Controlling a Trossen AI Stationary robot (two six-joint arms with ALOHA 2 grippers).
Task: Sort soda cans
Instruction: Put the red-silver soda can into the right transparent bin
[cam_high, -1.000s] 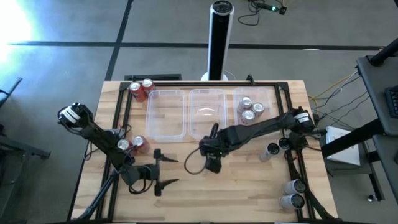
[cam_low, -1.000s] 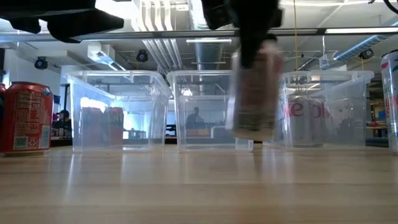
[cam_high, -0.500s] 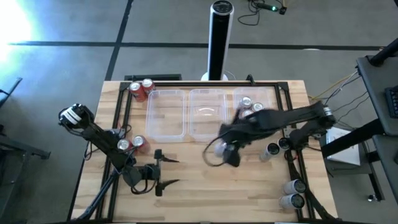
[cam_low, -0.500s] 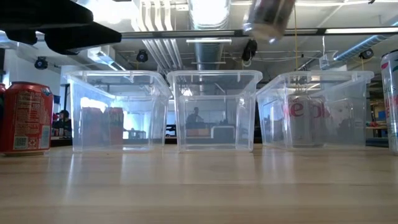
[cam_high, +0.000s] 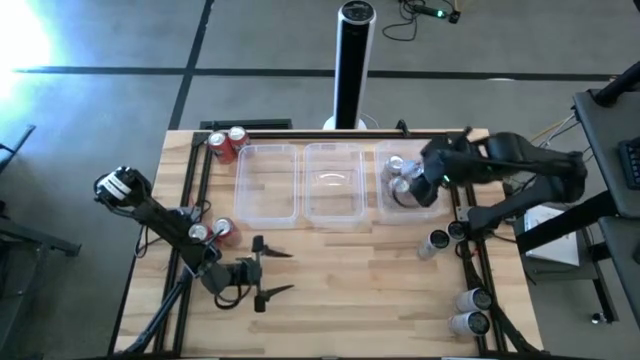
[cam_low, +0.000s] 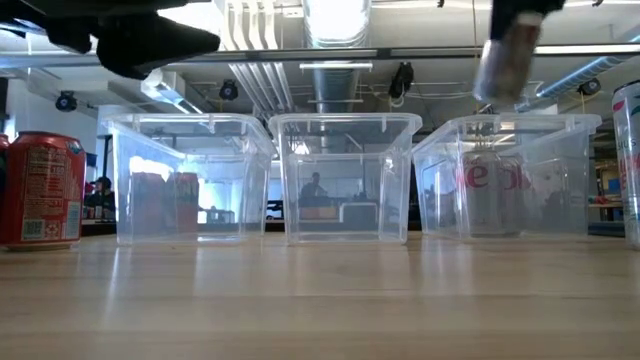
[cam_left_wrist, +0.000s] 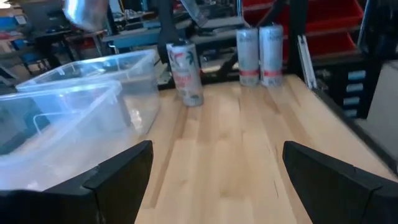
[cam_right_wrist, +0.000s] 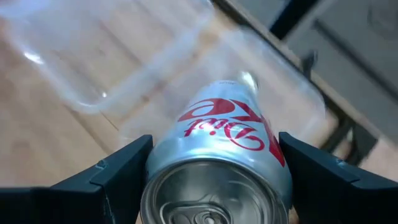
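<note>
My right gripper (cam_high: 424, 186) is shut on a silver-grey soda can (cam_right_wrist: 217, 163) with red lettering, high over the right clear tub (cam_low: 510, 175). In that tub stand other silver cans (cam_high: 398, 168). Red cans stand at the far left corner (cam_high: 226, 141) and by the left arm (cam_high: 211, 232). More cans (cam_high: 436, 242) stand on the table's right side, toward the near right corner (cam_high: 470, 310). My left gripper (cam_high: 264, 271) hovers open near the front left with nothing between its fingers. My right gripper pinches the can between its two fingers (cam_right_wrist: 127, 177), on opposite sides of the wall near the silver top (cam_right_wrist: 208, 199). The fingers point down from above and lie along the can. The can (cam_low: 505, 58) hangs below them, slightly tilted, clear of the tub.
Three clear tubs stand in a row at the far side; the left one (cam_high: 267, 185) and the middle one (cam_high: 333, 185) hold nothing. A black metal frame (cam_high: 195, 180) runs along the table's edges. Bare wood lies at the near middle (cam_high: 350, 290).
My right gripper has risen from the table's middle with the silver can and swung toward the right and far edge, until it is over the right tub. The can, at first low and upright just above the table, now hangs high and slightly tilted.
</note>
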